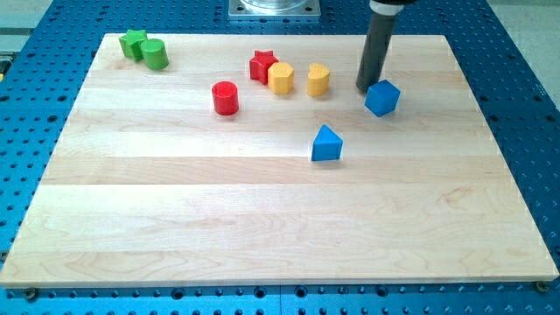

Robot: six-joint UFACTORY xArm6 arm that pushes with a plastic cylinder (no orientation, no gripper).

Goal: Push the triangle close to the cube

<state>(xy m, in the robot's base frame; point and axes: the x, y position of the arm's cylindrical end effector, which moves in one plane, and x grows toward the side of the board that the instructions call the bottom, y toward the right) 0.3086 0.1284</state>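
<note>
A blue triangle block [326, 143] lies near the middle of the wooden board [262, 219]. A blue cube [382, 97] sits up and to the right of it, a short gap apart. My tip [367, 87] is the lower end of a dark rod that comes down from the view's top. It stands just left of and above the cube, close to or touching its upper left edge. The tip is well apart from the triangle, above and to its right.
A red star [262, 66], two yellow blocks [281, 78] [318, 80] and a red cylinder [226, 98] sit left of the tip. A green star [133, 43] and a green cylinder [156, 54] sit at the top left corner.
</note>
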